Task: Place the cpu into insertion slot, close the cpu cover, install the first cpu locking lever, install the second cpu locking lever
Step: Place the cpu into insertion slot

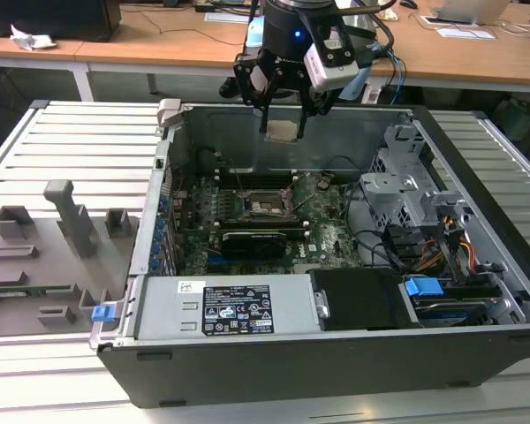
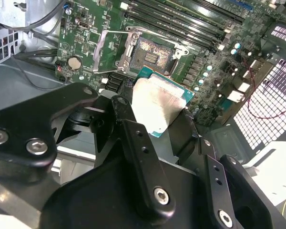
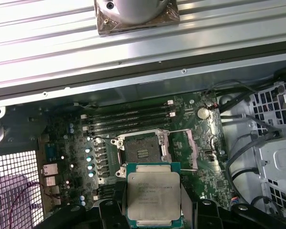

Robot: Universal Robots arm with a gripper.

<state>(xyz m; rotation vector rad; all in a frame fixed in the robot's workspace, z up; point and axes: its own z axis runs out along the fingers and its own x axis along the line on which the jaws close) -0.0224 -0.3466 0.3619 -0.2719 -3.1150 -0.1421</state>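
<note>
Exterior view: the tool (image 1: 283, 122) hangs over the open computer case (image 1: 336, 375), pinching the cpu (image 1: 283, 132) by two opposite edges. The cpu is held well above the insertion slot (image 1: 267, 206), not touching it.

Second wrist view: the cpu (image 2: 158, 102) sits between the black fingers (image 2: 133, 138), metal top showing. The insertion slot (image 2: 150, 56) lies uncovered beyond it.

First wrist view: the cpu (image 3: 152, 195) is apart from the insertion slot (image 3: 142, 151), whose dark centre is exposed.

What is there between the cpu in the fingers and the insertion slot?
The stretch is bare. In the exterior view the cpu, held in the gripper, hangs above the insertion slot with only air between; both wrist views show the slot uncovered.
</note>
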